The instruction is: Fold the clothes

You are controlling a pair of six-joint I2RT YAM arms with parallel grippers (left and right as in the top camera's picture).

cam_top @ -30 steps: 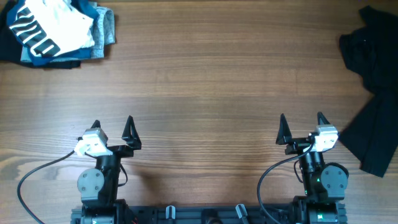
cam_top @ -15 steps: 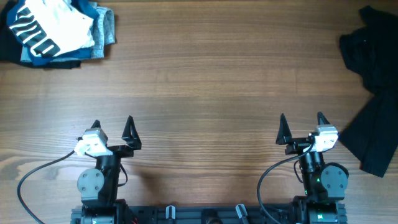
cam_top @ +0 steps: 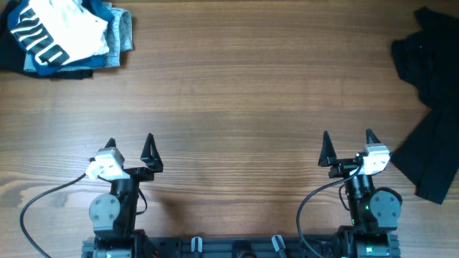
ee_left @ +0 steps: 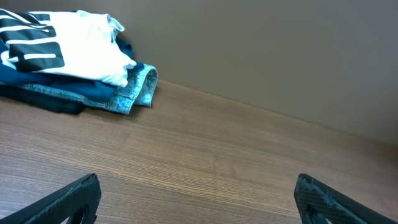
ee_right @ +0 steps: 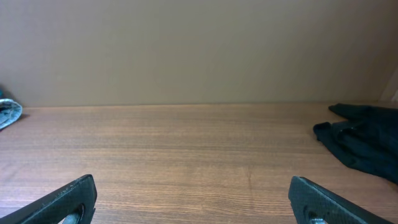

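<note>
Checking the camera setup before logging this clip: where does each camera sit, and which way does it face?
Overhead: above, looking straight down at the brown wooden table; left end effector and right end effector, both open, near the bottom edge.
Left wrist: low over the table, facing the crumpled white cotton T-shirt with black lettering; own fingers in bottom corners.
Right wrist: low, facing the beige wall, black garment at right; own fingers below.
Shared: overhead shows both garments.
</note>
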